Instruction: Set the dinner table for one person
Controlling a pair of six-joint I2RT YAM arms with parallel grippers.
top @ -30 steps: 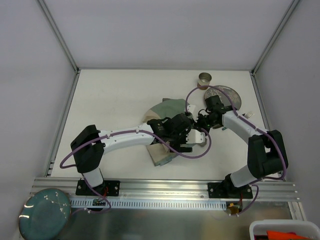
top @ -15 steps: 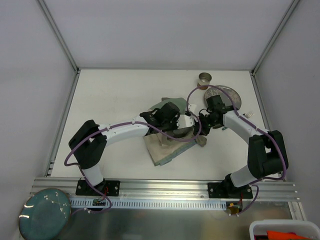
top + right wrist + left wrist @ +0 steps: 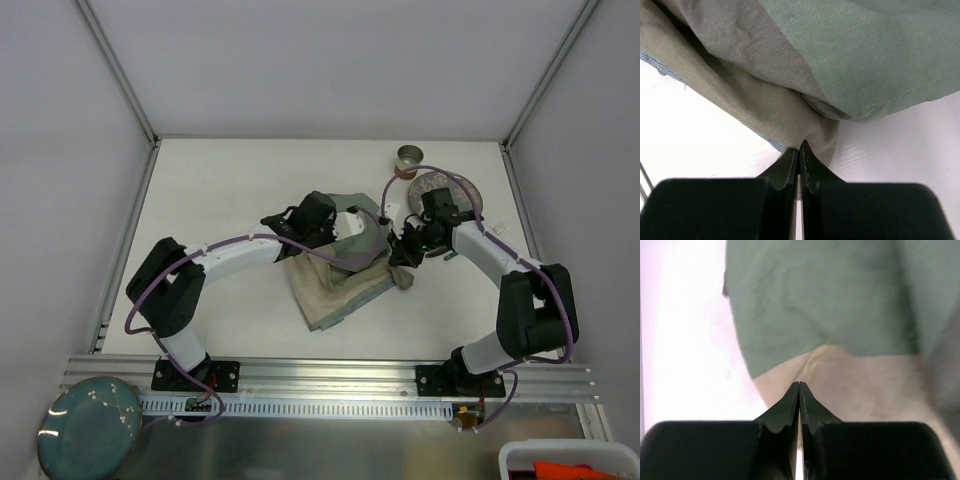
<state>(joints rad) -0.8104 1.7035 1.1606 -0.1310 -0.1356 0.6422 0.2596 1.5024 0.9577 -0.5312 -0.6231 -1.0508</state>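
Observation:
The green-and-beige cloth mat (image 3: 340, 275) lies rumpled in the middle of the white dinner table (image 3: 220, 190). My left gripper (image 3: 372, 228) is at the mat's far edge. In the left wrist view its jaws (image 3: 799, 385) are shut, empty, above the beige part of the mat (image 3: 850, 375) below the green panel. My right gripper (image 3: 398, 255) is at the mat's right corner. The right wrist view shows it (image 3: 799, 146) shut on the beige corner of the mat (image 3: 790, 115), just above the tabletop. The two grippers are close together.
A metal cup (image 3: 409, 157) and a grey plate (image 3: 462, 190) stand at the far right, with a fork (image 3: 495, 230) beside the plate. A teal plate (image 3: 88, 428) sits off the table at the near left. A white bin (image 3: 570, 458) is at the near right.
My left gripper was open and has shut above the mat, drawing back toward the far left. The mat's green part now shows more. The right gripper has held its grip.

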